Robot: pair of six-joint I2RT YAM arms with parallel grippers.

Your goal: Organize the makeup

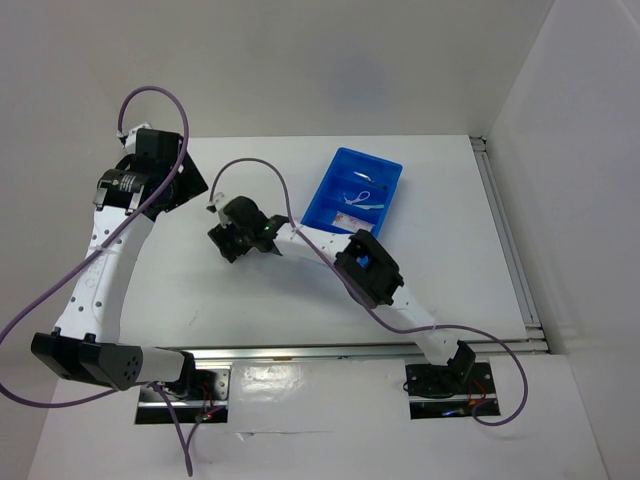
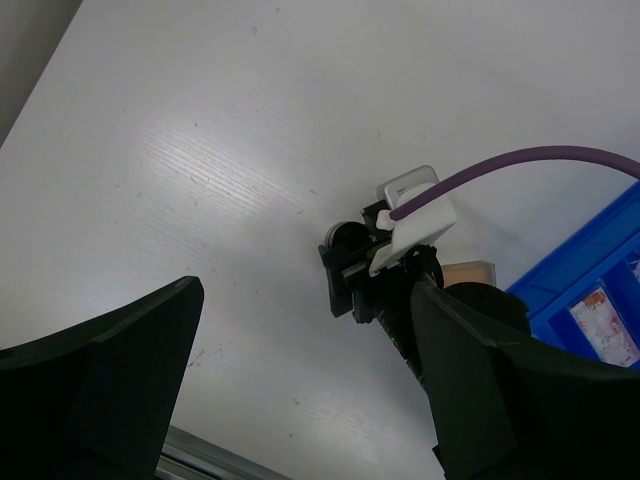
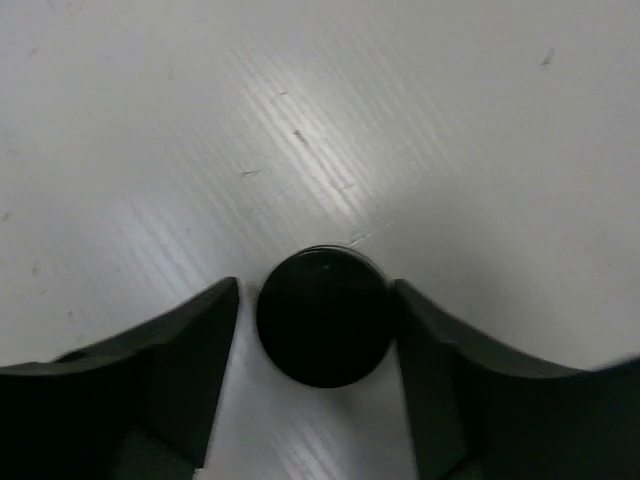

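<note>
Now the right gripper (image 3: 316, 300) brackets the black round pot (image 3: 322, 322) on the table (image 3: 150, 100), jaws part-open and gripping nothing yet, so next it likely must close, lift, and carry the pot to the blue tray (image 1: 320, 188).

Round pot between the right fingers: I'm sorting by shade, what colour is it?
The pot is plain black; the right wrist view shows it best.

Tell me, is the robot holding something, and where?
Not yet: the right tool flanks the black round pot at its sides, a gap showing. The left tool is empty.
</note>
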